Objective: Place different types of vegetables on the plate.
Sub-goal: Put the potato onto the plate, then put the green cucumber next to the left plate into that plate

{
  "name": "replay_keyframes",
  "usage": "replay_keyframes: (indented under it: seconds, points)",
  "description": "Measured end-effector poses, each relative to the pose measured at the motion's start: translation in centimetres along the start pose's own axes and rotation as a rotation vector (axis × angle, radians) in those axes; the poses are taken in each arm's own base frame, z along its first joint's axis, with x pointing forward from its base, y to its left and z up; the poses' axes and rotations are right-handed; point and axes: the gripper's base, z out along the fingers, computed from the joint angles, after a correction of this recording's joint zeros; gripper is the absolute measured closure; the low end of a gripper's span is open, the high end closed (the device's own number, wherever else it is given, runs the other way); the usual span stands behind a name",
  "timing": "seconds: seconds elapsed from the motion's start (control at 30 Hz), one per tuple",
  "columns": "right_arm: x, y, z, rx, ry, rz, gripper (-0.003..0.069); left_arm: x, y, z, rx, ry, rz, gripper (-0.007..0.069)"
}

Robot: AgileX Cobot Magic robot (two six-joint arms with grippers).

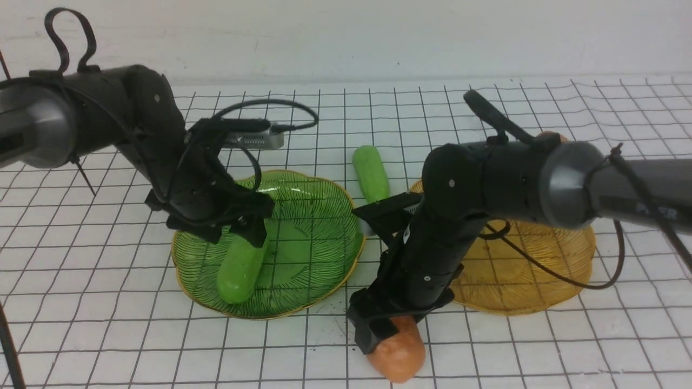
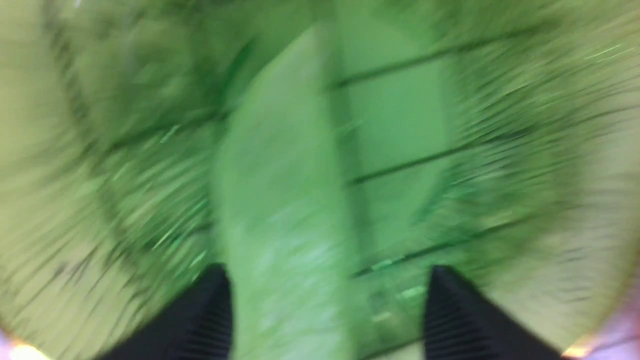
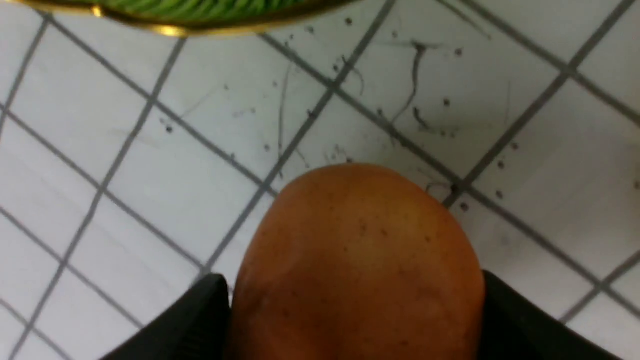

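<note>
Taking the green plate (image 1: 311, 254) as a clock dial with 12 at the far side of the table, the nearest orange-brown potato (image 1: 399, 356) is sitting at about half past 4, off the plate, with the right gripper (image 1: 406, 323) reaching down over it. That claw is standing wide but closed to the potato's width, its fingers meeting it on both sides (whether it is carrying any weight, I cannot tell). A little farther off, the first green cucumber (image 1: 238, 275) is lying inside the green plate, toward 7 o'clock from its middle. The left gripper (image 1: 235, 241) is hanging over that cucumber's far end with its fingers well apart; the blurred left wrist view is showing a gap along one side of the cucumber, so nothing is being gripped. At 3 o'clock from the green plate the amber plate (image 1: 524, 270) is lying partly behind the right arm (image 1: 503, 183). Beyond, the second green cucumber (image 1: 371, 173) is resting on the white gridded table (image 1: 135, 335) at about 2 o'clock from the green plate. Farthest away, a brownish lump (image 1: 550, 136) is peeking over the right arm near 12 o'clock from the amber plate, mostly hidden.
</note>
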Motion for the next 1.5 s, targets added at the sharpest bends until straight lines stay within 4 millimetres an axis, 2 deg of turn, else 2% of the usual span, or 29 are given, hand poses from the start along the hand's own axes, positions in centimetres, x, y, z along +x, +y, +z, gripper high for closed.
replay_keyframes:
  seconds: [0.07,0.1,0.17,0.27,0.37,0.4,0.47,0.53,0.6,0.67,0.7,0.9,0.93,1.0,1.13,1.33,1.5]
  points:
    - [0.4,0.2,-2.5,0.000,-0.012,-0.044,0.0127,-1.3,-1.8,-1.3,0.041,-0.045,0.046,0.0382]
    - [0.5,0.1,-3.1,0.004,-0.019,-0.058,0.0127,-1.8,-2.4,-1.8,0.054,-0.063,0.059,0.0431]
    - [0.8,-0.5,-6.9,0.036,-0.104,-0.101,0.0127,-2.8,-4.5,-3.1,0.093,-0.110,0.105,0.0558]
    - [1.2,-2.2,-10.9,0.095,-0.232,-0.080,0.0127,-4.1,-7.2,-4.6,0.127,-0.176,0.164,0.0613]
    - [1.3,-4.8,-13.5,0.144,-0.353,-0.006,0.0127,-5.4,-9.7,-5.3,0.152,-0.250,0.215,0.0617]
    - [1.5,-6.3,-14.1,0.158,-0.384,0.041,0.0127,-6.4,-10.6,-5.3,0.162,-0.302,0.217,0.0599]
    - [1.7,-8.3,-14.0,0.165,-0.379,0.083,0.0127,-7.8,-11.3,-4.8,0.173,-0.356,0.197,0.0552]
    - [1.9,-9.7,-13.4,0.164,-0.353,0.105,0.0127,-8.8,-11.5,-3.9,0.177,-0.377,0.182,0.0506]
    - [2.1,-11.3,-12.5,0.152,-0.316,0.143,0.0127,-9.8,-11.4,-2.4,0.178,-0.387,0.159,0.0416]
    - [2.2,-12.3,-11.9,0.146,-0.298,0.168,0.0127,-10.5,-11.3,-0.8,0.173,-0.383,0.141,0.0343]
    - [2.3,-13.2,-11.3,0.145,-0.286,0.191,0.0127,-11.0,-11.1,0.7,0.164,-0.375,0.132,0.0272]
    - [2.8,-16.4,-9.6,0.141,-0.267,0.335,0.0109,-11.8,-10.2,6.9,0.133,-0.315,0.106,0.0077]
    - [2.9,-16.5,-9.5,0.141,-0.264,0.337,0.0109,-11.8,-10.2,7.0,0.132,-0.315,0.106,0.0074]
    - [3.0,-16.7,-9.2,0.132,-0.248,0.367,0.0060,-11.8,-10.0,8.7,0.127,-0.294,0.100,0.0048]
    - [3.2,-16.5,-9.2,0.112,-0.207,0.369,-0.0013,-11.7,-9.6,10.0,0.109,-0.276,0.100,0.0041]
    - [2.6,-16.1,-10.7,0.104,-0.222,0.353,-0.0015,-11.9,-9.3,10.5,0.073,-0.297,0.101,0.0041]
    - [1.9,-15.4,-13.3,0.109,-0.281,0.330,0.0002,-11.8,-8.9,12.0,0.054,-0.298,0.084,0.0041]
